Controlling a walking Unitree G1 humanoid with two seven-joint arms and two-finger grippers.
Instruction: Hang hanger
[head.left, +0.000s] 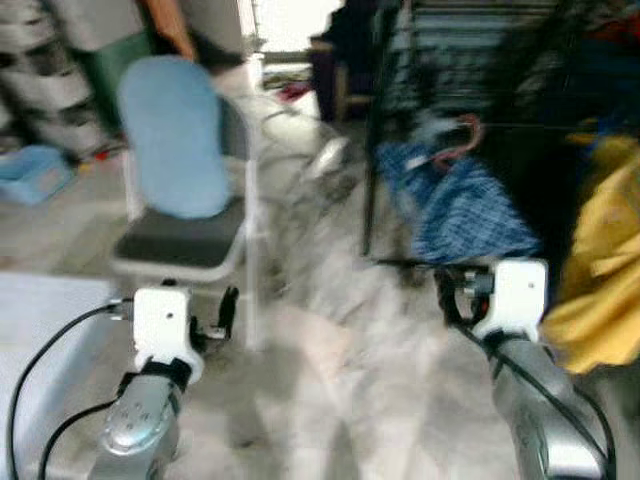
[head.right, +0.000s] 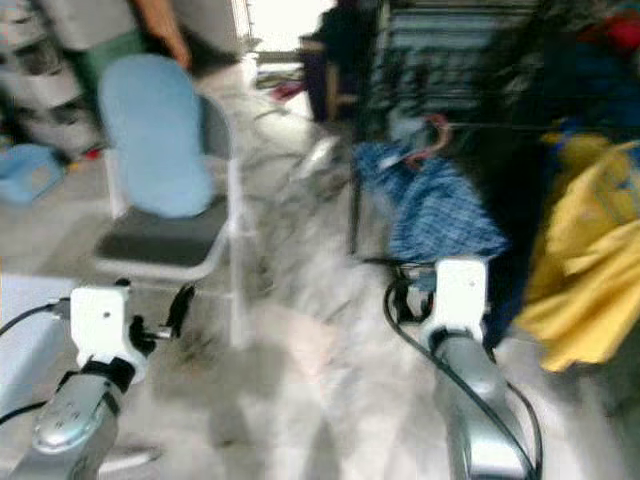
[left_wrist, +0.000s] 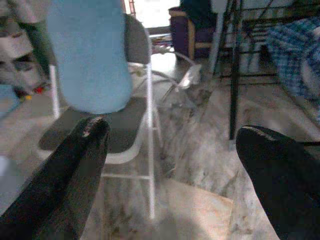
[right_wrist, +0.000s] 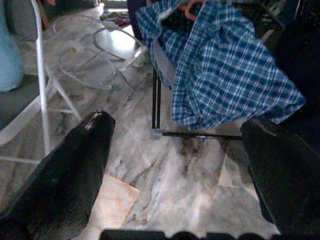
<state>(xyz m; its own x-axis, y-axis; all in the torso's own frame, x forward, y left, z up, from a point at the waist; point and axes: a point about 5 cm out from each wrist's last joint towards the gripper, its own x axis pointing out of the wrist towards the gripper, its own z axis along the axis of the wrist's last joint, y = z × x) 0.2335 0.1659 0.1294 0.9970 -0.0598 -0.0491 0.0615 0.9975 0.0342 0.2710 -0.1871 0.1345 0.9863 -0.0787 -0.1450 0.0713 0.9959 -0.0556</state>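
Facing a dark rack (head.left: 400, 110), both arms raised low in front, head views blurred. Left gripper (left_wrist: 170, 175): fingers wide apart, empty, aimed past a white chair (head.left: 190, 240) with a blue cushion (head.left: 175, 135). Right gripper (right_wrist: 175, 170): fingers also spread, empty, pointed at the floor below the rack.

Hanger (head.left: 458, 140): reddish hook, on the rack's rail, carrying a blue plaid shirt (head.left: 455, 205) that drapes toward the rack's foot. Yellow cloth (head.left: 600, 260) beside the rack, right of the shirt.

Risks, my read: blur makes the hook hard to place; a reach from here could snag the shirt, not the hanger. Rack legs and white hoops on the floor left of the rack could catch a foot. Person stands beyond the chair.

Containers: blue tub (head.left: 30, 172), far left of the rack, contents unreadable.
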